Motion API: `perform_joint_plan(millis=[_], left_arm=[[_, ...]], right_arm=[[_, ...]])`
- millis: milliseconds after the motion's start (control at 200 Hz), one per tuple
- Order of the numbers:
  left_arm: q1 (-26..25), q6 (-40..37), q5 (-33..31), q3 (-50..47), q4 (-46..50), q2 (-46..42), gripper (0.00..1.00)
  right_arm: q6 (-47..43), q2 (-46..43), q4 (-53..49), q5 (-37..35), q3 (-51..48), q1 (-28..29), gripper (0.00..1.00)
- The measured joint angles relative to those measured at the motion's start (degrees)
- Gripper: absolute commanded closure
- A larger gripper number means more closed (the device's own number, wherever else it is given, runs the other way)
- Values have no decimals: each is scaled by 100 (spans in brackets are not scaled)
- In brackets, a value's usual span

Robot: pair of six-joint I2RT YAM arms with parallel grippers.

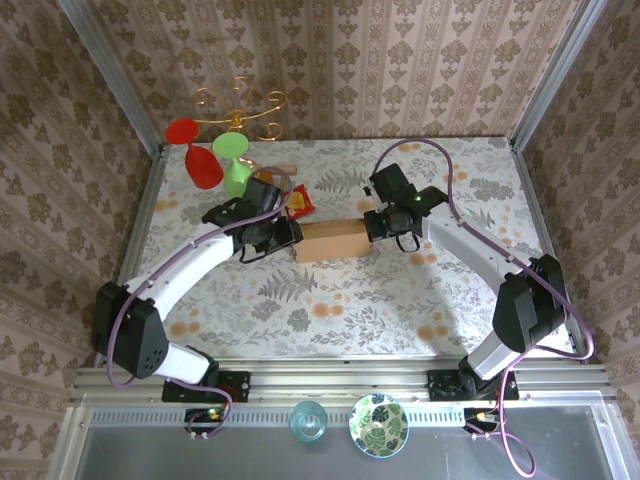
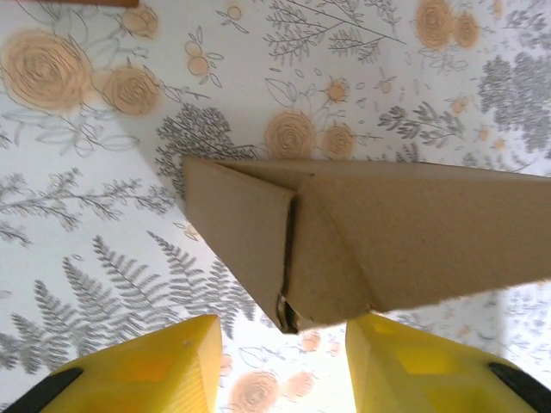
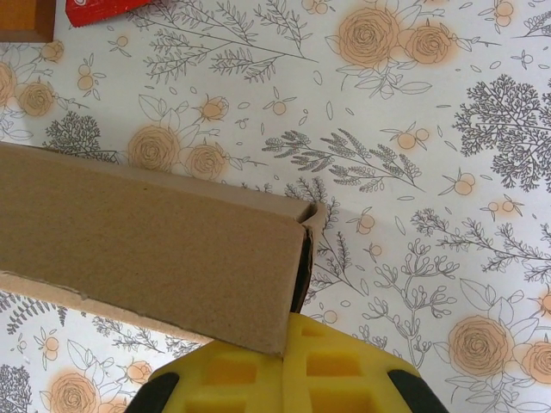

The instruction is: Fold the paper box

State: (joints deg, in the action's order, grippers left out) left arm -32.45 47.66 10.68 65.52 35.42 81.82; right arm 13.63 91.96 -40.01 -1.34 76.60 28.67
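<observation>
The paper box (image 1: 332, 240) is a brown cardboard block, folded up, in the middle of the floral table between my two grippers. At its left end my left gripper (image 1: 287, 236) stands open. In the left wrist view a folded corner of the box (image 2: 344, 232) hangs just above the gap between the yellow fingers (image 2: 146, 370), touching neither. My right gripper (image 1: 374, 226) is at the box's right end. In the right wrist view its yellow fingers (image 3: 344, 370) are pressed together at the lower corner of the box's end wall (image 3: 172, 249).
A red glass (image 1: 196, 150) and a green glass (image 1: 233, 162) stand at the back left beside a gold wire stand (image 1: 238, 108). A red packet (image 1: 300, 205) lies just behind the box. A patterned bowl (image 1: 378, 425) and a blue glass (image 1: 308, 420) sit below the table's near rail.
</observation>
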Motion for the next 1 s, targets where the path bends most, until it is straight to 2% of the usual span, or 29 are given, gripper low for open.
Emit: perform_joint_plan(millis=[315,475,495,550,620,760,1000], left_arm=[[181,1038,802,-461,-870,-354,54],[221,1775,883,-686,-1176,-608,48],[223,1908,868,-734,-1207,-678,45],[223,2262,769,-872,-1325,-872,29],[223,2761,599,-1062,-1541,-1117,21],[223,3694,385,-1370,-2159,-1209,23],[151,4883,389,-1460,-2859,-643,27]], right_arm=[[0,175,-4,0,186,0,100],[-2,208,-4,-2,223,0,100],[-2,210,-4,-2,223,0,100],[-2,214,-2,-2,223,0,100],[-9,216,-2,-2,227,0,100],[-13,229,-2,-2,245,0,100],[-13,238,-2,-2,245,0,100]])
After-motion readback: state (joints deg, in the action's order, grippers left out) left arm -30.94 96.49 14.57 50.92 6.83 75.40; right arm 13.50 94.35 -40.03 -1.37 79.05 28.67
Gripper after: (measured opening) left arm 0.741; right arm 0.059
